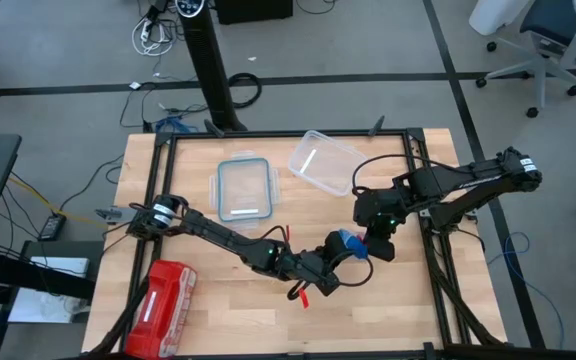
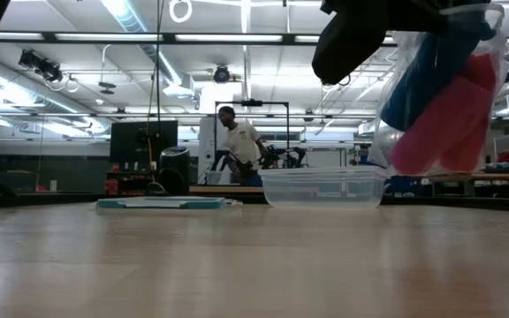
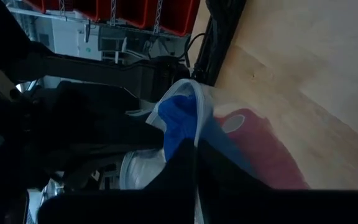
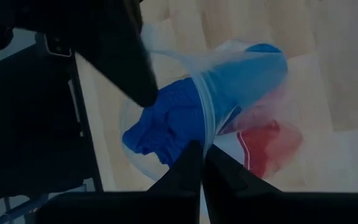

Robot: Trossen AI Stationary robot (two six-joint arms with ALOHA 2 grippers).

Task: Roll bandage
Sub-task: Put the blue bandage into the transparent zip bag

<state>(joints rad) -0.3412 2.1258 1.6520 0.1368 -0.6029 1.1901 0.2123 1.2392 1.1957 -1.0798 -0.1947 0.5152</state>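
A: Where's the bandage?
B: Inside the clear bag, above tabletop, right of centre. My left pincer and right pincer both pinch its rim.
A: Tip?
B: Pull rims apart evenly.

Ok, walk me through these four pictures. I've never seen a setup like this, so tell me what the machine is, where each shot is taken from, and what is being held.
These are two dark robot arms working at a wooden table. One picture looks straight down from above, one looks level across the table top, and two come from small cameras on the arms' wrists. On the table lie a red pouch, a clear lid with a blue rim and a clear tub. In the middle, the left pincer and the right pincer are both shut on the rim of a clear plastic bag, lifted off the table. Inside it sit the blue bandage and something red. A person stands far behind.
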